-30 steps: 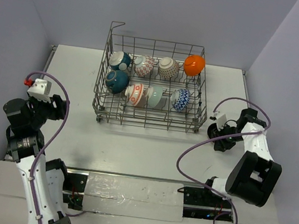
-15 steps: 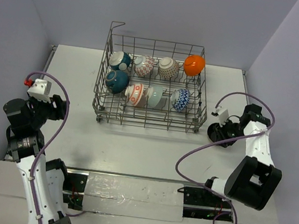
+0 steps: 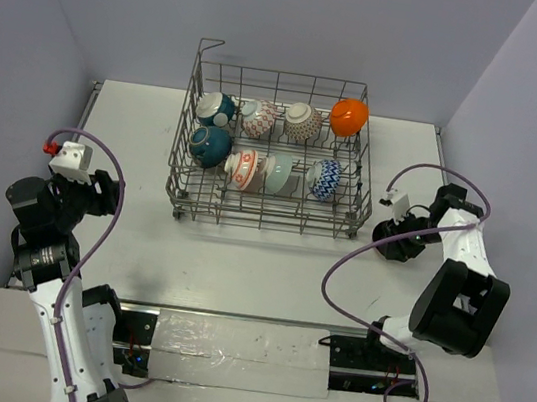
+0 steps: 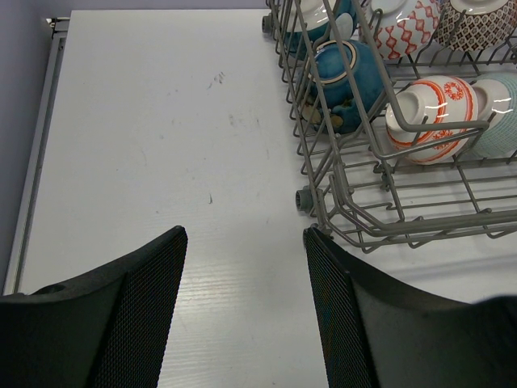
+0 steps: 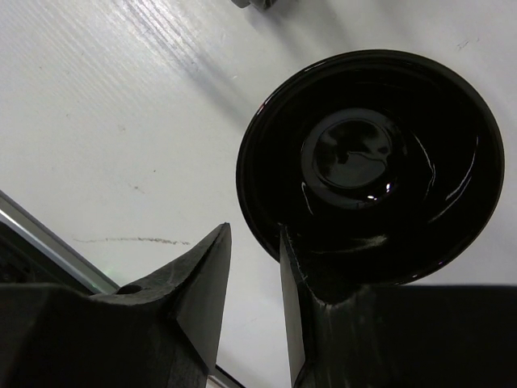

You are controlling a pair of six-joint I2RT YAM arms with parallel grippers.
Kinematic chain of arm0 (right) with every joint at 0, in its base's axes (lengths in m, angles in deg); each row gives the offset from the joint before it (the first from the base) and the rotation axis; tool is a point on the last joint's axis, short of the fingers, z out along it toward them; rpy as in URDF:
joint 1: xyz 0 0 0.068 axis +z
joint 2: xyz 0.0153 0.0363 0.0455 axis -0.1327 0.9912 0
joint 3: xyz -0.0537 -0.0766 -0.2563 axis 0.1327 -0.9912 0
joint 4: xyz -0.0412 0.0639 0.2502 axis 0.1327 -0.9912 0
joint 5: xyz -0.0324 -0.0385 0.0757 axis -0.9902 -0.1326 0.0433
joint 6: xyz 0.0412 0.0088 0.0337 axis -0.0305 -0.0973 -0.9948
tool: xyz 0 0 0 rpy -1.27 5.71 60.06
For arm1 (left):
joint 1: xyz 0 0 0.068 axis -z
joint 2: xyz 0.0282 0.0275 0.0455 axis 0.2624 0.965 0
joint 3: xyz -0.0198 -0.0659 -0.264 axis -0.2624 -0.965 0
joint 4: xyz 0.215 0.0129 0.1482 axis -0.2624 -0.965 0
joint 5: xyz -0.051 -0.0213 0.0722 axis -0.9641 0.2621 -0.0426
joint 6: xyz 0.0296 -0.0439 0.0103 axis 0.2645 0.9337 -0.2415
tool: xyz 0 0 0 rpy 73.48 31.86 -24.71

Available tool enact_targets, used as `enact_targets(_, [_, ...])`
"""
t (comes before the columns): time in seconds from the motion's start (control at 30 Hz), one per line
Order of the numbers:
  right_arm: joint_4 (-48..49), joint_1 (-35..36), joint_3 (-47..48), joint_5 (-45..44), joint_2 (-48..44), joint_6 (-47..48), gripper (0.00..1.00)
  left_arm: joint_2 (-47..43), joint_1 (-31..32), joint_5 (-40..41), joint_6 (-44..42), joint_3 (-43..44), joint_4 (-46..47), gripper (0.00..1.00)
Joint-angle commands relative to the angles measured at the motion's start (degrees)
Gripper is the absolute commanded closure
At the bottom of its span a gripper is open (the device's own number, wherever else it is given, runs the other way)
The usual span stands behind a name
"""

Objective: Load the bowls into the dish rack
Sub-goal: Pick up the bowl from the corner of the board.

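Observation:
The dish rack (image 3: 257, 224) stands at the table's back middle with several bowls on edge in two rows, among them a teal one (image 3: 210, 144), an orange one (image 3: 349, 117) and a pale green one (image 3: 279, 173). A black bowl (image 5: 367, 153) lies on the table right of the rack. My right gripper (image 5: 254, 230) is low at its near rim, partly open. One finger (image 5: 323, 307) overlaps the bowl's edge, the other stands just outside it, and bare table shows between them. My left gripper (image 4: 245, 242) hangs open and empty over the table left of the dish rack (image 4: 420, 230).
The table's left edge has a metal rail (image 4: 36, 153). Grey walls close in the back and both sides. The right arm's cable (image 3: 350, 264) loops over the table in front of the rack's right corner.
The right arm has swung its elbow up and back while its gripper stayed low at the black bowl. The left arm and the rack's bowls have not moved.

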Motion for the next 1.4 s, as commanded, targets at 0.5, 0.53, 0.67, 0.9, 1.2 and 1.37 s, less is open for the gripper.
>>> enact_targets(0.5, [4.2, -0.1, -0.4, -1.2, 3.2, -1.4, 0.62, -0.2, -0.6, -0.2, 0.5, -0.1, 1.3, 0.33])
enact_targets(0.53, [4.4, -0.1, -0.4, -1.3, 3.3, -1.5, 0.62, -0.2, -0.7, -0.2, 0.4, -0.1, 1.3, 0.33])
enact_targets(0.67, [5.0, -0.2, -1.1, -1.5, 4.0, -1.6, 0.67, -0.3, -0.7, -0.2, 0.4, -0.1, 1.3, 0.33])
enact_targets(0.9, [6.2, -0.1, -1.8, -1.8, 4.6, -2.2, 0.71, -0.2, -0.7, -0.3, 0.4, -0.1, 1.2, 0.33])
enact_targets(1.2, [6.7, -0.1, -1.8, -2.2, 4.8, -2.7, 0.76, -0.3, -0.7, -0.5, 0.4, -0.1, 1.2, 0.33])
enact_targets(1.37, [7.7, -0.1, -1.9, -2.7, 4.8, -3.7, 0.81, -0.3, -0.7, -0.4, 0.4, 0.0, 1.2, 0.33])
